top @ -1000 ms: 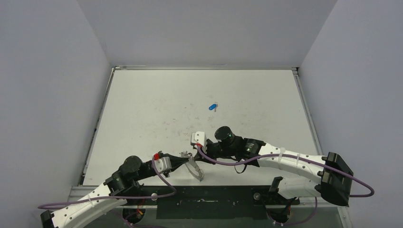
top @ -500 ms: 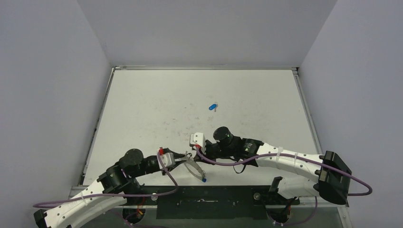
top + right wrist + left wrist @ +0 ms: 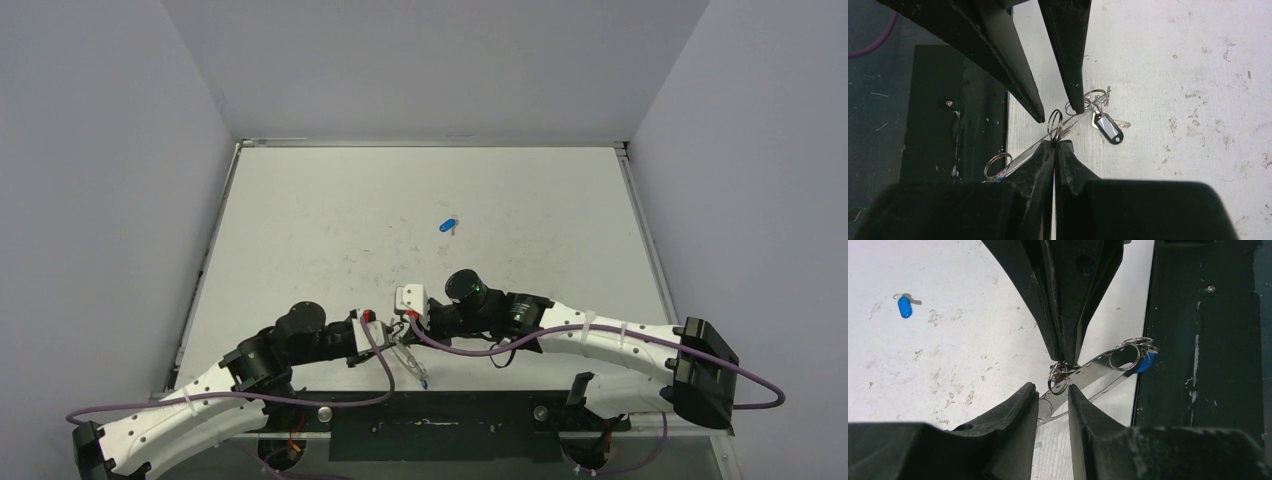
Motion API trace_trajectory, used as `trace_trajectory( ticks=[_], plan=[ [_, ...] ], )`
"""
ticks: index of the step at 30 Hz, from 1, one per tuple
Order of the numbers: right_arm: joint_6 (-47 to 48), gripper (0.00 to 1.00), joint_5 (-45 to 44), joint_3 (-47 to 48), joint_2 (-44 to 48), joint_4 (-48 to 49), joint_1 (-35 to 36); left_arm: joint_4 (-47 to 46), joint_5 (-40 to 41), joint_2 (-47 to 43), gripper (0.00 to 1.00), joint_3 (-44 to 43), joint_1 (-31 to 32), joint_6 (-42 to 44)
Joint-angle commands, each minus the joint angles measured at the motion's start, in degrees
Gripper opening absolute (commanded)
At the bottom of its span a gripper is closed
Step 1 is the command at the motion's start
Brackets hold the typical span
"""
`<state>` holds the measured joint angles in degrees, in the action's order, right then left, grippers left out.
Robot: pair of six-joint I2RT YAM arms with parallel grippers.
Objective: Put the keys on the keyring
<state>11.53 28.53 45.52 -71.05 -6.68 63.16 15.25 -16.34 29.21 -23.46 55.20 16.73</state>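
The keyring (image 3: 412,362) is held up near the table's front edge, a thin silver hoop with small loops. It also shows in the left wrist view (image 3: 1098,365) and the right wrist view (image 3: 1023,152). My right gripper (image 3: 1054,145) is shut on one small loop (image 3: 1055,124). My left gripper (image 3: 1052,390) is open, its fingers on either side of the hoop, facing the right gripper (image 3: 1064,362). A blue key (image 3: 1146,362) hangs at the hoop's near end and a black key (image 3: 1109,129) at the other. Another blue key (image 3: 447,225) lies loose mid-table.
A black strip (image 3: 430,410) runs along the table's front edge, just beside the keyring; it also shows in the left wrist view (image 3: 1198,365). The table top (image 3: 330,220) is white and scuffed, with grey walls on three sides.
My left arm has moved right, closer to the right gripper. The keyring has swung, so its blue-key end now sits nearer the front edge. The right gripper has shifted slightly left.
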Motion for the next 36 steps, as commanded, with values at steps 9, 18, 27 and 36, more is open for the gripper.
trace_trajectory(
  ticks=[9, 18, 27, 36],
  plan=[
    [0.8, 0.00, 0.9, 3.1, -0.1, 2.0, 0.8, -7.0, -3.2, -1.0, 0.12, 0.4, 0.4, -1.4],
    [0.9, 0.00, 0.7, 3.3, 0.3, 1.7, 0.8, -4.8, -2.8, -0.9, 0.13, 0.4, 0.3, -1.0],
    [0.9, 0.00, 0.7, 3.5, 0.0, 1.6, 0.8, -4.7, -2.8, 0.5, 0.17, 0.4, 0.3, -0.9],
    [1.3, 0.00, 0.5, 3.8, 0.2, 0.8, 0.8, -3.9, -3.0, 1.6, 0.00, 0.0, 0.3, -0.5]
  ],
)
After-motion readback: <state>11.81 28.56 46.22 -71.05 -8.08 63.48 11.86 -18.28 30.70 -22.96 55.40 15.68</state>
